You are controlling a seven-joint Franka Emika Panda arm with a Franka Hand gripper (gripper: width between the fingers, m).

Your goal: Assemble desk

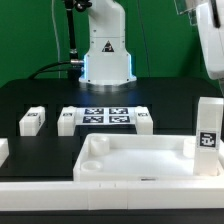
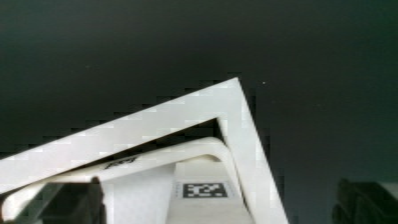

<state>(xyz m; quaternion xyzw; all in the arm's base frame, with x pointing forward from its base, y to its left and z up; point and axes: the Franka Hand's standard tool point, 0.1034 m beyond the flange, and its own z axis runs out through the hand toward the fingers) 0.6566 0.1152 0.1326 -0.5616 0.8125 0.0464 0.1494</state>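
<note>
**A:** One leg fitted so far. The desk top (image 1: 135,160) lies rim-up at the near edge of the table (image 1: 30,95), and the three corner sockets I can make out are empty.

**B:** Where are the legs?

**A:** Three lie flat in a row beyond it: first leg (image 1: 32,121), second leg (image 1: 67,121) and third leg (image 1: 143,122). The last two sit just beside either end of the marker board (image 1: 105,117). The upright leg (image 1: 208,125) stands in the desk top's near corner on the exterior view's right, and the arm (image 1: 207,40) hangs above it. By my reckoning the rest of the joining is still to do.

**B:** And the gripper (image 2: 214,205)?

**A:** Open and empty. The wrist view gives a white rim corner and a tagged leg end (image 2: 205,188). The dark blurs flanking it are the fingers (image 2: 63,200) — wide apart, with nothing held.

**B:** Room to move?

**A:** There's open black table between the robot base (image 1: 105,55) and the row. It's tight near the upright leg — a nudge could tip it.
</note>
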